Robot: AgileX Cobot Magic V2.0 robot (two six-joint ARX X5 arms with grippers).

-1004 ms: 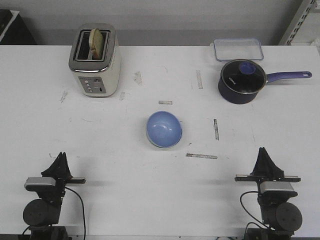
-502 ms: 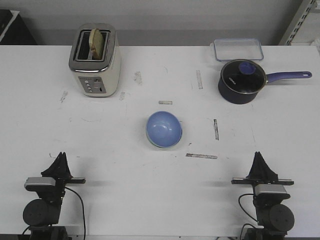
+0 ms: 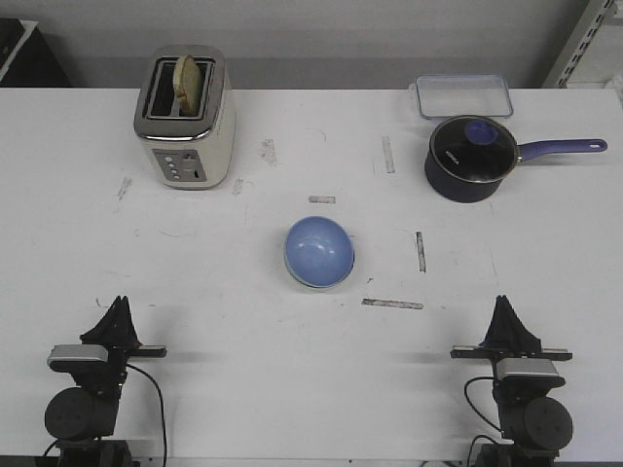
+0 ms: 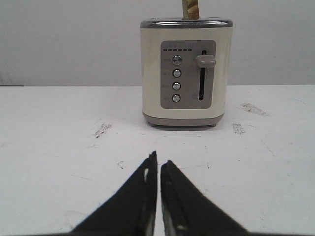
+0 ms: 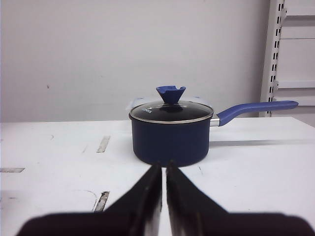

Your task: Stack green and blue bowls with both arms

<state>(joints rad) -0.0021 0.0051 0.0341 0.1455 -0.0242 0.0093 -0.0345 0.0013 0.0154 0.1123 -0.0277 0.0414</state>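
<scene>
The blue bowl (image 3: 319,251) sits at the middle of the table. A thin pale green edge, the green bowl (image 3: 296,277), shows under its near-left rim, so the blue bowl rests inside the green one. My left gripper (image 3: 119,309) is shut and empty near the front left edge, far from the bowls; it also shows in the left wrist view (image 4: 158,160). My right gripper (image 3: 506,307) is shut and empty near the front right edge; it also shows in the right wrist view (image 5: 164,165). Neither wrist view shows the bowls.
A cream toaster (image 3: 185,117) with bread stands at the back left, straight ahead of the left gripper (image 4: 184,73). A navy saucepan (image 3: 471,158) with lid and long handle stands at the back right (image 5: 171,137). A clear container (image 3: 464,95) lies behind it.
My right arm has lowered a little, then stopped. The left arm and the bowls have not moved.
</scene>
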